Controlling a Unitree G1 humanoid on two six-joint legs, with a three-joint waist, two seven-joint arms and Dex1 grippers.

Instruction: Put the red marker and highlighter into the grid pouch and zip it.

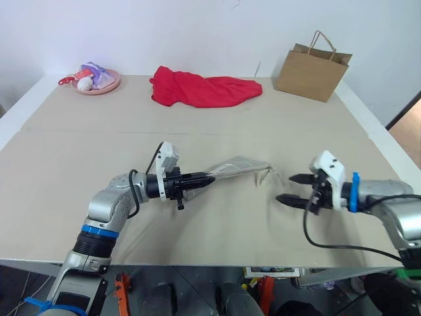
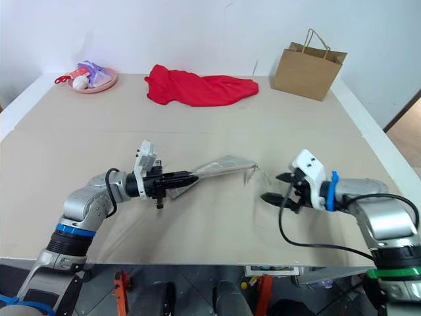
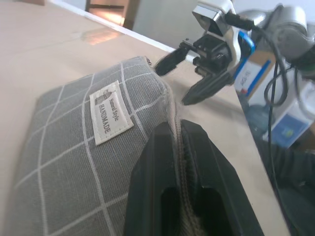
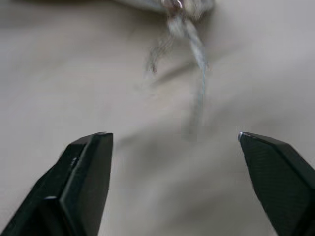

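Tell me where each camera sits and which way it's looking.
Head pair: looks forward and down over the table; both arms, grid pouch, red cloth.
Left wrist: along the left pincer, shut on the pouch; faces the right pincer.
Right wrist: over open right pincer toward the pull cord.
All share the pouch.

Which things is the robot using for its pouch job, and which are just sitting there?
For the job:
- grid pouch, pinched at one end by the left gripper
- pull cord
- right gripper, open beside it

Just lying about:
- red cloth
- paper bag
- pink plate of small things
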